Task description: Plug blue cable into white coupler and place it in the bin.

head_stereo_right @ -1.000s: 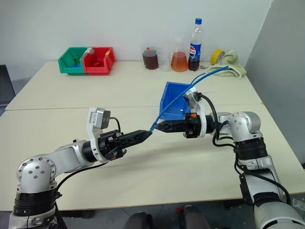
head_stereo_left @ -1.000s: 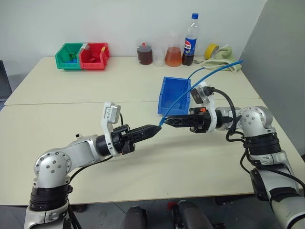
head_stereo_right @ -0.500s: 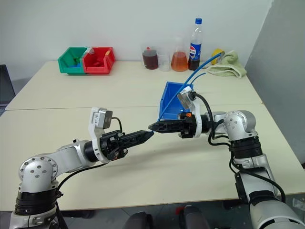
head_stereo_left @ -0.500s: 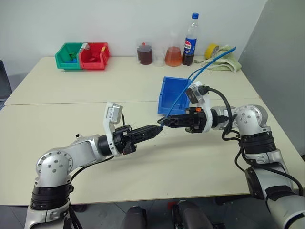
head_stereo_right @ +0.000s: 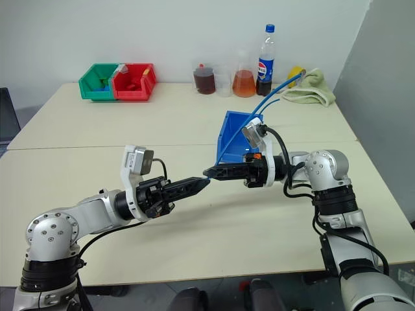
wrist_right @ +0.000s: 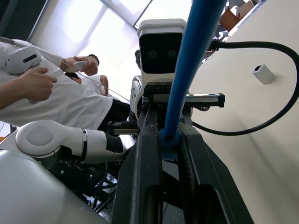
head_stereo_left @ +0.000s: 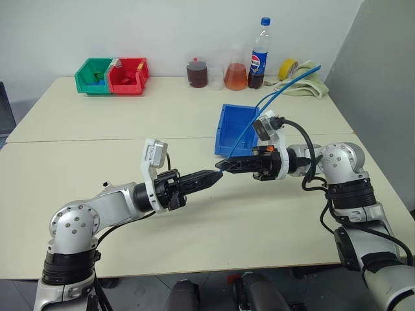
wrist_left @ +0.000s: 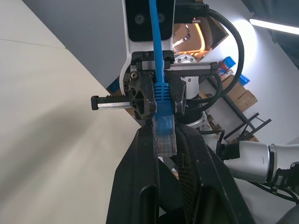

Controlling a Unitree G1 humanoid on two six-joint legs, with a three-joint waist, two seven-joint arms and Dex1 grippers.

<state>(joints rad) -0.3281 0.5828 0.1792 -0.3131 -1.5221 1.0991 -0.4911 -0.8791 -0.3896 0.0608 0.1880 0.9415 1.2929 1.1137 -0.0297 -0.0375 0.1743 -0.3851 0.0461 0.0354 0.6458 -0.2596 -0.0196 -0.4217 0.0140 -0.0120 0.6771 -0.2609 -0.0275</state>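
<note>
The blue cable [head_stereo_left: 259, 113] rises from where my two gripper tips meet, above the table in front of the bin [head_stereo_left: 235, 133], and its free end hangs in the air near the cloth. My left gripper [head_stereo_left: 218, 173] is shut on the cable's clear plug [wrist_left: 163, 137]. Tip to tip with it, my right gripper [head_stereo_left: 221, 166] is shut on the blue boot [wrist_right: 168, 140] just behind the plug. The white coupler [wrist_right: 264, 73] lies alone on the table, away from both grippers. The blue bin stands open just behind my right gripper.
A green bin [head_stereo_left: 93, 76] and a red bin [head_stereo_left: 128, 76] sit at the far left of the table. Two flasks [head_stereo_left: 235, 76], a cola bottle [head_stereo_left: 259, 55], a yellow tape roll [head_stereo_left: 288, 68] and a cloth [head_stereo_left: 305, 83] line the back. A grey partition [head_stereo_left: 376, 97] stands on the right. A person [wrist_right: 46, 93] holds controllers.
My right gripper shifted left to meet the left gripper's tip and closed on the cable behind the plug. The cable's free end swung upward. The left arm stayed put.
</note>
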